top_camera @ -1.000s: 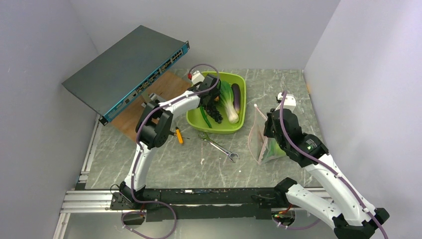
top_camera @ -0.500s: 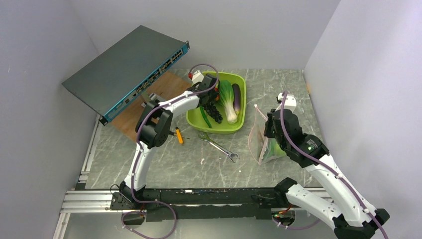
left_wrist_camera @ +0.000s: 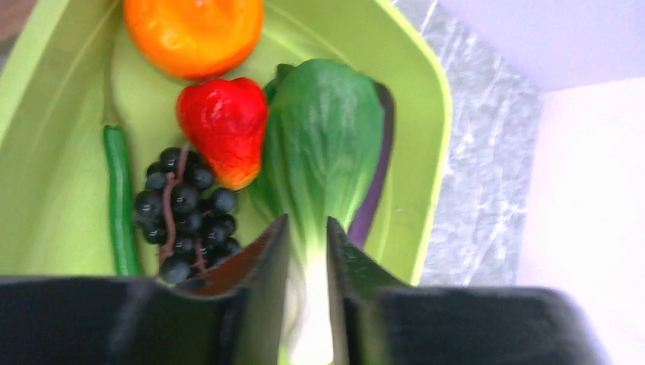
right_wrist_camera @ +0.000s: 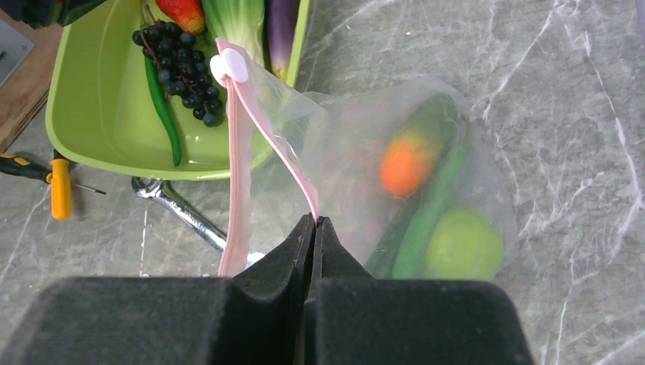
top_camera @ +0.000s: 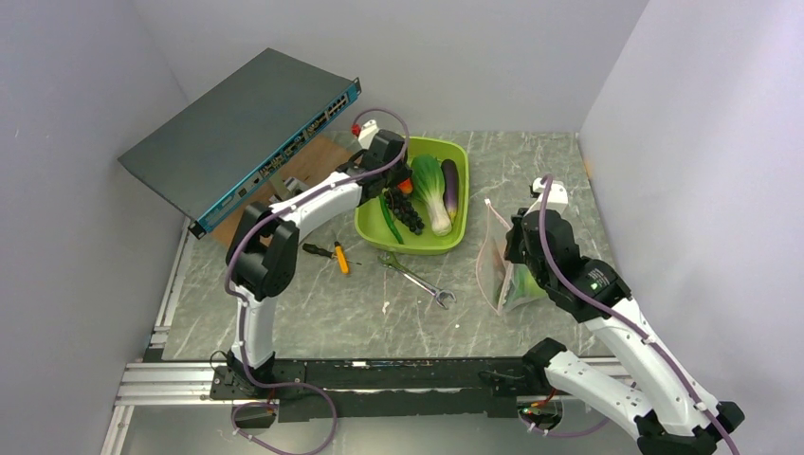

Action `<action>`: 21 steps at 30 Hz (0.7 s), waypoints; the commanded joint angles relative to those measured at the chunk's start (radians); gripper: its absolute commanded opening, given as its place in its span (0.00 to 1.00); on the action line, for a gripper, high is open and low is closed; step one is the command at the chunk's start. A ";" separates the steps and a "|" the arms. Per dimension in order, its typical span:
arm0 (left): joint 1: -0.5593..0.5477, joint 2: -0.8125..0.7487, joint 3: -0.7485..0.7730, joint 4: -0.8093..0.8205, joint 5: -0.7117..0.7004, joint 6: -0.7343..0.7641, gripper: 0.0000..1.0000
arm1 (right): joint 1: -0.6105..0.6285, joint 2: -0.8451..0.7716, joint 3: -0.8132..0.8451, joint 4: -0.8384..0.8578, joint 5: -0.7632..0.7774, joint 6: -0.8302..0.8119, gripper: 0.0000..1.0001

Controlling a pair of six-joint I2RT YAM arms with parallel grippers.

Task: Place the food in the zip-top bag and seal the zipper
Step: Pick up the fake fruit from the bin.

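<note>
One grey marble table (top_camera: 313,313) fills the overhead view, walled at the left, top and right. Its broadest bare stretch runs across the lower middle. One dark network switch (top_camera: 242,128) leans tilted over the upper left, above one wooden board (top_camera: 251,226).

One lime-green tub (top_camera: 422,246) sits at top centre and holds six foods: one bok choy (left_wrist_camera: 323,137), one eggplant (top_camera: 449,185), one orange (left_wrist_camera: 194,30), one red fruit (left_wrist_camera: 224,125), one bunch of grapes (left_wrist_camera: 186,217) and one thin green vegetable (left_wrist_camera: 120,198). The left gripper (left_wrist_camera: 304,224) hovers over them. Its jaws are parted by a narrow gap with nothing seen between them; the bok choy's pale stalk shows through the gap, and the grapes are at its lower left.

One zip-top bag (top_camera: 488,265) lies right of centre, with a narrow strip of marble between it and the tub. The right gripper (right_wrist_camera: 312,222) is clenched on the pink zipper (right_wrist_camera: 240,160) partway along the right side of the gaping mouth. The white slider (right_wrist_camera: 230,67) is at the far end, toward the tub. Blurred through the plastic are one round green fruit (right_wrist_camera: 464,243), one orange-coloured piece (right_wrist_camera: 407,167) and long green pieces (right_wrist_camera: 426,220) whose number I cannot tell.

One silver wrench (top_camera: 417,280) lies near the tub's lower rim. Left of it are two small tools, an orange-handled one (top_camera: 340,258) and a darker one (top_camera: 316,250) just beside it.
</note>
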 commanded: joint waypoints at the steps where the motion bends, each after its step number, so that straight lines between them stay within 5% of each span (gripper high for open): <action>1: 0.001 0.014 0.037 0.043 0.036 0.042 0.37 | 0.003 -0.023 0.028 0.002 -0.001 -0.007 0.00; 6: 0.001 0.115 0.175 0.005 0.008 0.081 0.56 | 0.003 -0.029 0.033 -0.006 0.017 -0.004 0.00; 21: 0.014 0.288 0.327 -0.030 -0.225 0.200 0.84 | 0.003 0.009 0.020 -0.008 0.036 -0.008 0.00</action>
